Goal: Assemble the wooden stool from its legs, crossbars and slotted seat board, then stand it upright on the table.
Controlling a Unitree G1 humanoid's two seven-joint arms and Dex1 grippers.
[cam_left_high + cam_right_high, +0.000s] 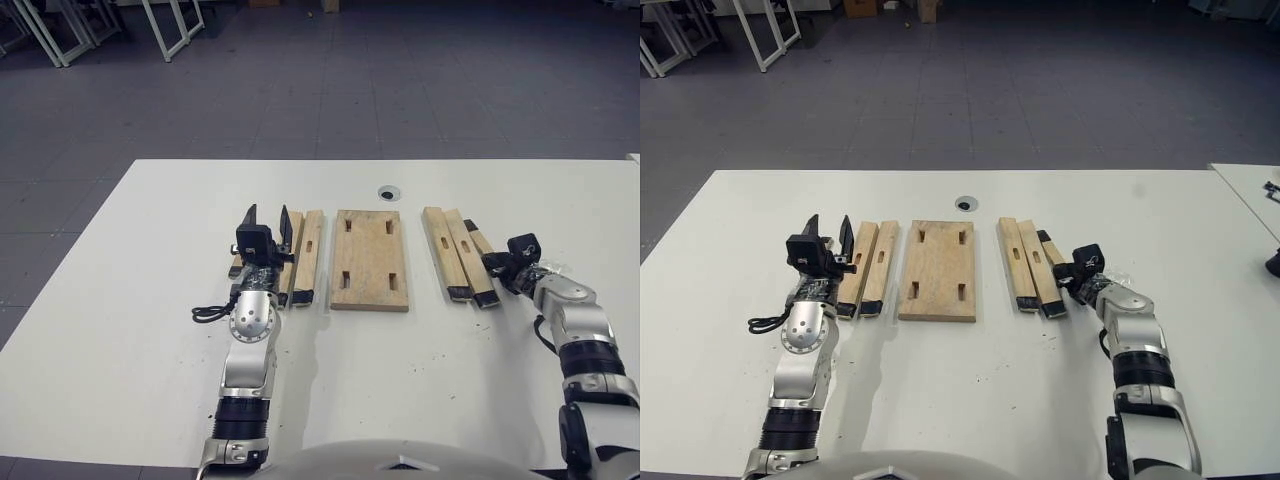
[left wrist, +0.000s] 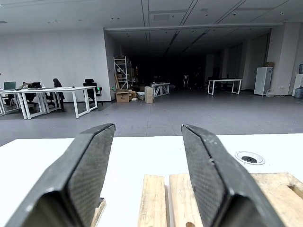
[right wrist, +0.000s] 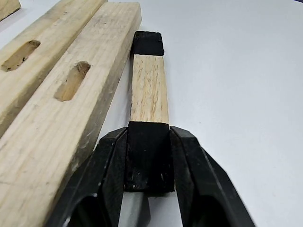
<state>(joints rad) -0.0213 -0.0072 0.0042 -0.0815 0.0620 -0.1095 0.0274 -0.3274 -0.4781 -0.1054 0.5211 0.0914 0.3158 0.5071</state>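
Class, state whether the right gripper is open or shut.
Shut on the crossbar: the right gripper clamps its black-taped end from both sides.

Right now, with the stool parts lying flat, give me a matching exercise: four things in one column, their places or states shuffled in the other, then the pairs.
Column one
1. seat board
2. left claw
3. right claw
4. round port

Column two
A. shut on the black end of a thin crossbar
B. set in the table beyond the seat board
C. open, above the left wooden pieces
D. flat between the left wooden pieces and the right wooden pieces

Pairs: 1-D, 2-C, 3-A, 4-B
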